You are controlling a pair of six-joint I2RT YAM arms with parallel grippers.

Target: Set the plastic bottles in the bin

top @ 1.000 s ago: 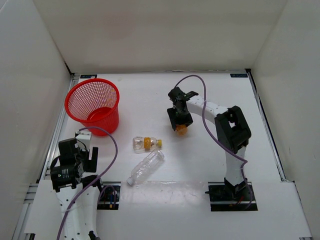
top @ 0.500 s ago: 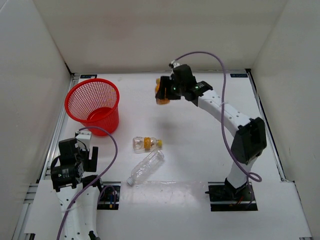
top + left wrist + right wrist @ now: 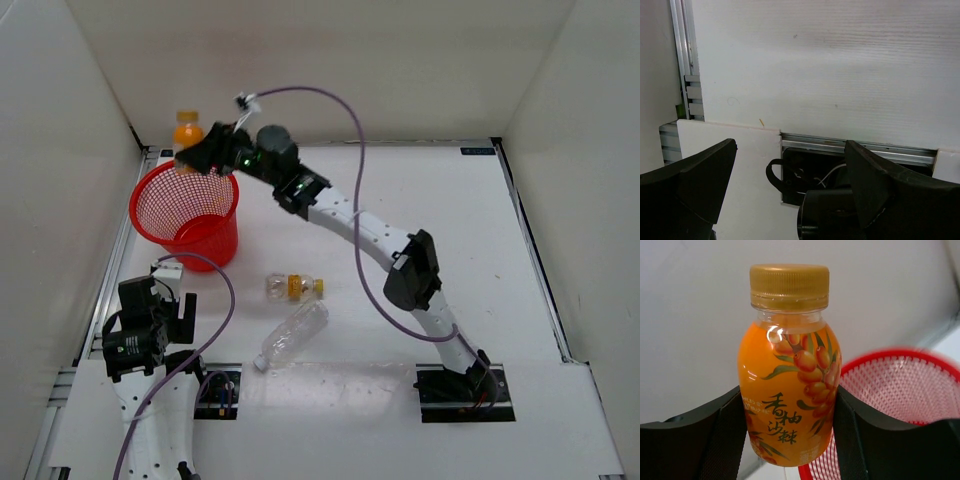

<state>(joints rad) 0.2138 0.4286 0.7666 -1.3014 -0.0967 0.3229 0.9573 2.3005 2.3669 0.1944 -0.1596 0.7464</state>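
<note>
My right gripper [image 3: 196, 155] is shut on the short orange bottle [image 3: 186, 130] and holds it in the air over the far rim of the red mesh bin [image 3: 188, 212]. In the right wrist view the orange bottle [image 3: 788, 367] stands upright between both fingers, with the bin [image 3: 895, 405] below and to its right. The short clear bottle with yellow label [image 3: 292, 288] and the longer crinkled clear bottle [image 3: 291, 334] lie on the table between the arms. My left gripper [image 3: 790, 187] is open and empty, low at the near left edge.
White walls enclose the table on three sides. A metal rail [image 3: 112, 275] runs along the left edge beside the bin. A purple cable [image 3: 355, 160] arcs over the right arm. The left wrist view shows the table's edge and a black base mount [image 3: 805, 170].
My right arm has swung far to the left with the orange bottle, from mid-table up to the bin's far rim. The left arm and the two clear bottles have not moved.
</note>
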